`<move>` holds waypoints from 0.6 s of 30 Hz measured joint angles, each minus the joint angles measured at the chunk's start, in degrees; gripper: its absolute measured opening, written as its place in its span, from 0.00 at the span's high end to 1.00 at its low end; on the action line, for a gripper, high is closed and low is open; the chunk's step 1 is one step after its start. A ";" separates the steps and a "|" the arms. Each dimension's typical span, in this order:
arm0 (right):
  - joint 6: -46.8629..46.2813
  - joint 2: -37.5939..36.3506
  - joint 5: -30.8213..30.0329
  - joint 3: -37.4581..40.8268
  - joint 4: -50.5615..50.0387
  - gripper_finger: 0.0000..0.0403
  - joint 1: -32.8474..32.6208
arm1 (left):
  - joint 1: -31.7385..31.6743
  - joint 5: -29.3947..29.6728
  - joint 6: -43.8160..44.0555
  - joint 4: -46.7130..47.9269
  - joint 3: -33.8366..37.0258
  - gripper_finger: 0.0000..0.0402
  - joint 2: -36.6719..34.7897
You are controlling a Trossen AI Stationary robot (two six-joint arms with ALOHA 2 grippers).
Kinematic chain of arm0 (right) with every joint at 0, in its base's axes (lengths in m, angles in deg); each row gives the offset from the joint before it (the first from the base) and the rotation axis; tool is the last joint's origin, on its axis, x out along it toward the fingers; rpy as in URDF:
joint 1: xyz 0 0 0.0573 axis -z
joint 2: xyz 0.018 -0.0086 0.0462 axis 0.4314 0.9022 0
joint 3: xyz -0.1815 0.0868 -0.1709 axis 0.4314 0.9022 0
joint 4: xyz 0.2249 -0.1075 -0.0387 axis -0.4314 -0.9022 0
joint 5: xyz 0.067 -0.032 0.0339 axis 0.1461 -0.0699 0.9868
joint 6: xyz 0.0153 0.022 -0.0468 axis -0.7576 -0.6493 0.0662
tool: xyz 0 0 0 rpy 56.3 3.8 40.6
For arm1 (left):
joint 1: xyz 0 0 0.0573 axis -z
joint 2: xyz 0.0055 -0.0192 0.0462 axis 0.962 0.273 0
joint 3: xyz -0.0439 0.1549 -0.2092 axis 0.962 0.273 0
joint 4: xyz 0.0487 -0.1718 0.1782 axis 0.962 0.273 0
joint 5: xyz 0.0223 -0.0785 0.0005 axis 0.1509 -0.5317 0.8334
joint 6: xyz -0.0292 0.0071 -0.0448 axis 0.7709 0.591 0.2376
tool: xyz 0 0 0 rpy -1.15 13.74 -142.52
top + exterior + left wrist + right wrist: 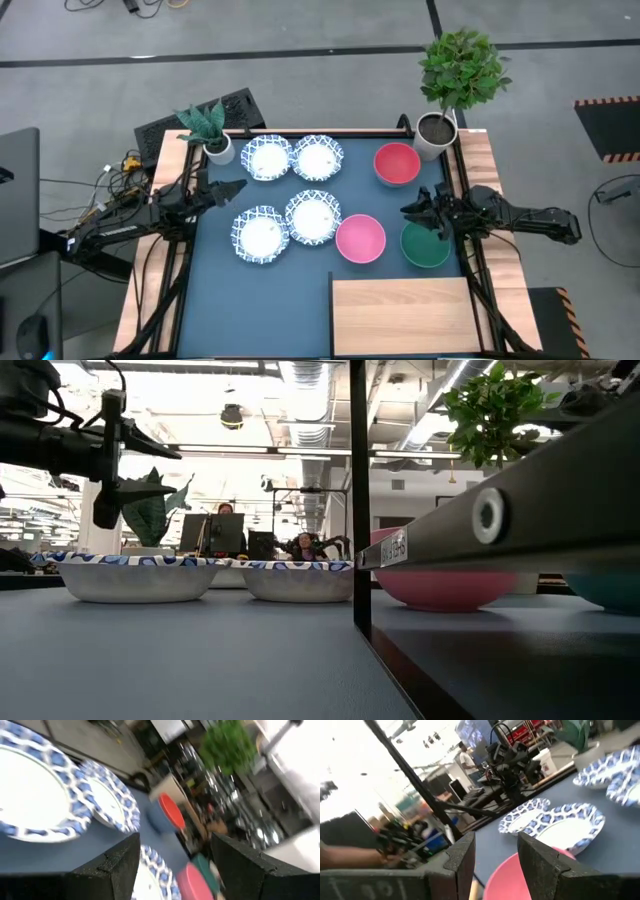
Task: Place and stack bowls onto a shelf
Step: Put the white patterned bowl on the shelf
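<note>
Bowls sit in two loose rows on the dark blue tabletop (290,300), and several are only partly readable: in the low view a black upright post and the slanted underside of a rail cut across the pink bowl (440,585), and the green bowl (425,246) shows there only as a teal sliver at the right edge. From above, the right gripper (418,212) hangs over the far rim of the green bowl, near the table's right edge, its fingers narrowly parted and empty. The left gripper (228,188) hovers near the left edge, just beside the four white, blue-rimmed paper bowls (266,159), its fingers set wide. The red bowl (396,163) lies near the far right corner. The flat wood-grain shelf (400,318) fills the near right corner, bare.
</note>
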 joint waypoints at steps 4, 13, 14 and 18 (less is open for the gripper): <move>-8.24 0.00 -0.05 0.00 0.02 0.57 0.01 | -0.02 4.31 3.98 -0.49 0.00 0.43 0.01; -15.06 -0.02 -7.48 0.00 -1.46 0.57 0.09 | 0.04 3.52 14.52 -4.03 0.00 0.43 0.02; -16.41 -0.02 -7.67 -0.01 -1.48 0.57 0.09 | 0.04 3.18 14.46 -5.81 0.00 0.43 0.02; -17.35 -0.01 -8.07 -0.01 0.36 0.57 0.21 | 0.07 3.83 11.50 -15.30 0.00 0.43 0.02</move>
